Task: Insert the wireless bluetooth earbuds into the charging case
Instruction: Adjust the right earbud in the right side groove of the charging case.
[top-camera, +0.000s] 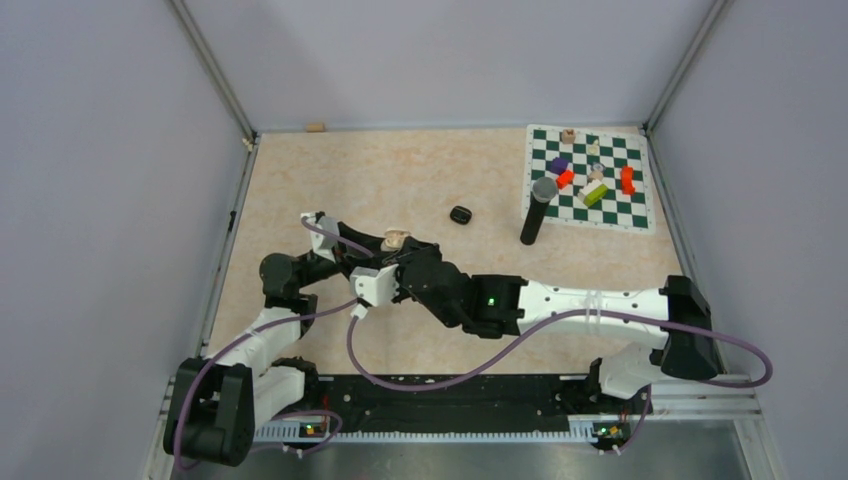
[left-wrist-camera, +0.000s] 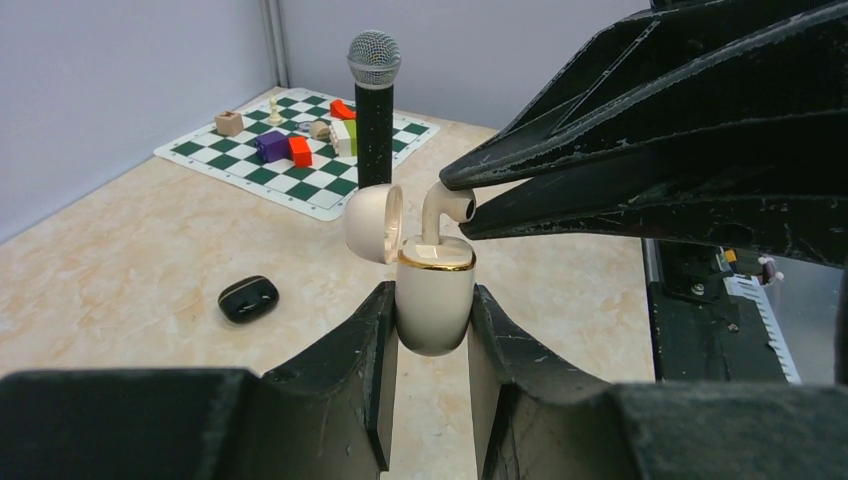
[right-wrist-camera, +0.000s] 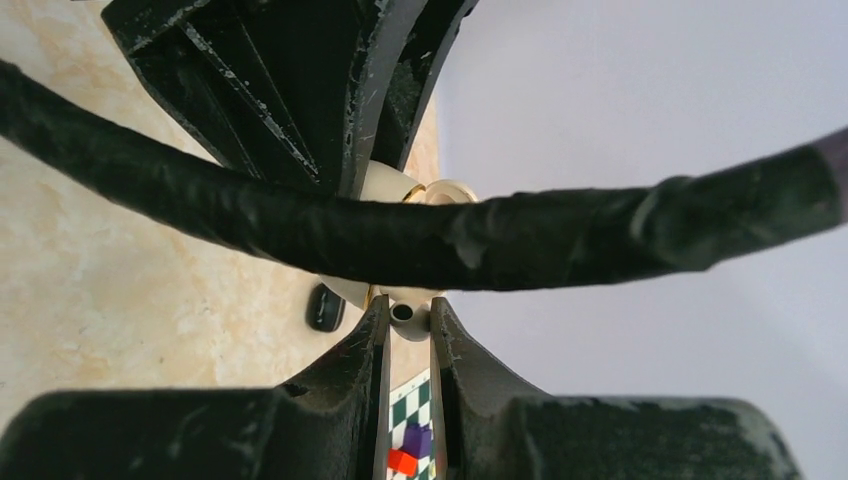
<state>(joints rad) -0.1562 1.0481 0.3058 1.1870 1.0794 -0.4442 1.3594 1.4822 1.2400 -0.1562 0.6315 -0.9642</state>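
Pinching whitish earbud (left-wrist-camera: 447, 207) between right fingers (left-wrist-camera: 650, 130), stem at mouth of open charging case (left-wrist-camera: 432, 300), left fingers (left-wrist-camera: 350, 350) clamping it

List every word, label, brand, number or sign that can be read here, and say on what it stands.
No text can be read in any view.
The cream charging case, the small black case, the microphone and the chessboard show no writing.
Any marking on the lit boards at the near rail is too small to read.
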